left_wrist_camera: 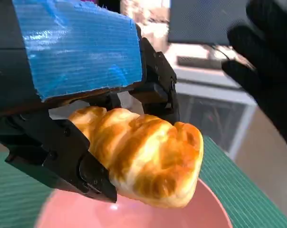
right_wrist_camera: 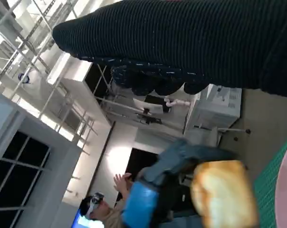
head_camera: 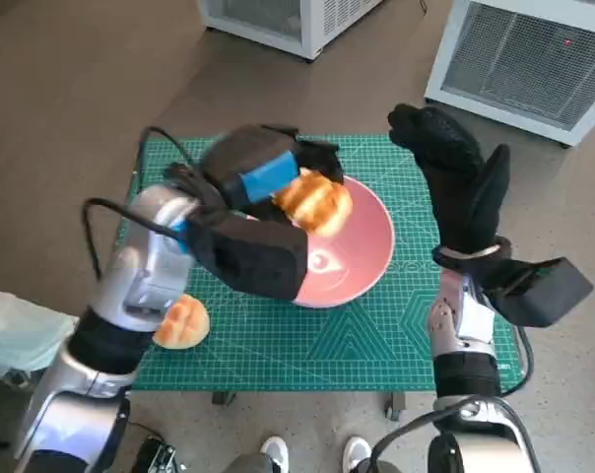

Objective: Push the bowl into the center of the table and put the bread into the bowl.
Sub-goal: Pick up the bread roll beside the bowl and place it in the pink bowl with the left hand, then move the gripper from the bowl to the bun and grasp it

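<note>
Bread: gripped in your left hand, held above the pink bowl mid-mat, seemingly ready to drop in. Right hand: raised at far right, holding nothing, fingers apparently loosely open. Second bun: near left, on green mat.

glossy pink bowl, shiny-crusted bread, matt gridded mat, knitted glove on right hand.
</note>
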Controlling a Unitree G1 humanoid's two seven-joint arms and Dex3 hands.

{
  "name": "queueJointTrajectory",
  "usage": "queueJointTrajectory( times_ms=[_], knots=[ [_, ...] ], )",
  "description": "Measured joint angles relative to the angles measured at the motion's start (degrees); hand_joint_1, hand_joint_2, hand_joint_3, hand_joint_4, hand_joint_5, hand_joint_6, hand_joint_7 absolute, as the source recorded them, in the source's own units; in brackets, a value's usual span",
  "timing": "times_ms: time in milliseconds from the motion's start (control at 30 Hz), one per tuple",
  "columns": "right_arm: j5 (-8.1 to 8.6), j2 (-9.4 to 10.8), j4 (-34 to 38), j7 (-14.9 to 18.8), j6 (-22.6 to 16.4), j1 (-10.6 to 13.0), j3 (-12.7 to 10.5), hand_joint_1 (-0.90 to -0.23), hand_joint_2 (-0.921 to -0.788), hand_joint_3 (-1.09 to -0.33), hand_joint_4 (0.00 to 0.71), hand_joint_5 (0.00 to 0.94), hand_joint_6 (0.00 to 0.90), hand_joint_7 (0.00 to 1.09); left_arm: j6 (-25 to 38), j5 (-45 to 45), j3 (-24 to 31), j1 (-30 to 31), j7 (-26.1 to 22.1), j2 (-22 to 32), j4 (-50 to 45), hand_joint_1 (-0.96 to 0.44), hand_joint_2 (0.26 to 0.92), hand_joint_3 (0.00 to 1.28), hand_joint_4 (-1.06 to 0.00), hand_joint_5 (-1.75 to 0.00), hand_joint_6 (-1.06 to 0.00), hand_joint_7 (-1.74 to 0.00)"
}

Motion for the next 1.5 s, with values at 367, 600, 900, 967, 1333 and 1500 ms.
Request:
queueJointTrajectory(
  times_ms=[367, 600, 900, 967, 1333, 1500],
  knots=[
    [-0.10, 0.0, -1.9, -0.6, 0.2, 1.1, 0.1, -0.689, -0.921, -0.688, 0.267, 0.001, 0.156, 0.40, 2.8, -1.7, -0.1, 0.1, -5.8, -1.3, 2.4, -0.13, 0.800, 0.01, -0.21, -0.02, -0.28, -0.06],
    [-0.18, 0.0, -2.8, -1.1, 0.6, 1.7, 0.1, -0.690, -0.921, -0.687, 0.263, 0.000, 0.151, 0.40, 7.3, -5.4, 0.8, 1.2, -13.9, 0.0, -3.3, -0.20, 0.776, 0.00, -0.15, 0.00, -0.24, -0.01],
    [-0.37, 0.0, -3.2, -1.6, 0.7, 2.2, 0.2, -0.692, -0.921, -0.689, 0.261, 0.000, 0.149, 0.39, 9.0, -8.0, 4.4, 4.2, -16.6, 3.5, -12.3, -0.22, 0.769, 0.00, -0.12, 0.00, -0.23, 0.00],
    [-0.40, 0.1, -3.2, -1.7, 0.7, 2.2, 0.2, -0.691, -0.921, -0.689, 0.261, 0.000, 0.149, 0.39, 9.8, -8.5, 5.4, 4.9, -17.3, 4.4, -14.2, -0.21, 0.769, 0.00, -0.12, 0.00, -0.22, 0.00],
    [-0.53, 0.3, -3.2, -2.3, 0.7, 2.4, 0.4, -0.691, -0.921, -0.689, 0.261, 0.000, 0.148, 0.39, 12.7, -13.3, 12.5, 9.7, -21.5, 12.2, -24.5, -0.19, 0.767, 0.00, -0.12, 0.00, -0.22, 0.00],
    [-0.55, 0.4, -3.2, -2.5, 0.7, 2.4, 0.6, -0.689, -0.921, -0.690, 0.262, 0.001, 0.150, 0.39, 12.8, -15.7, 16.3, 12.4, -23.0, 16.5, -27.3, -0.18, 0.759, 0.00, -0.12, 0.00, -0.22, 0.00]
  ],
)
